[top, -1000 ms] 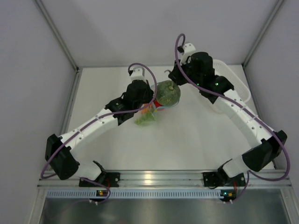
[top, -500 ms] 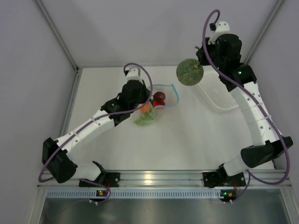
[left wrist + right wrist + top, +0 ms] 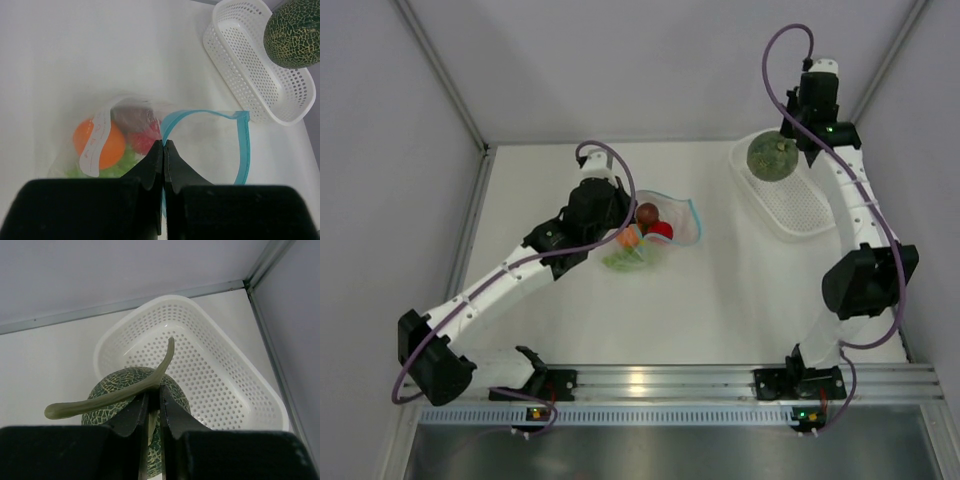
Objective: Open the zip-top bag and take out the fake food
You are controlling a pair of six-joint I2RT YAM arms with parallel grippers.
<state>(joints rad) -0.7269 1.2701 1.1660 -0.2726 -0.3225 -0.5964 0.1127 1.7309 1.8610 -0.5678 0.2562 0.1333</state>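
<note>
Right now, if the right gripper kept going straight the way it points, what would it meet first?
Probably the white perforated basket, just ahead of the right gripper; the melon hanging from it might touch first. Depth unclear.

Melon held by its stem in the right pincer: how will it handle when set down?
Probably light for its size: the right pincer holds the whole melon by its thin stem alone. The stem curves, so it likely flexes and lets the melon swing. Round body, so it may roll once released, though the basket walls should stop it.
</note>
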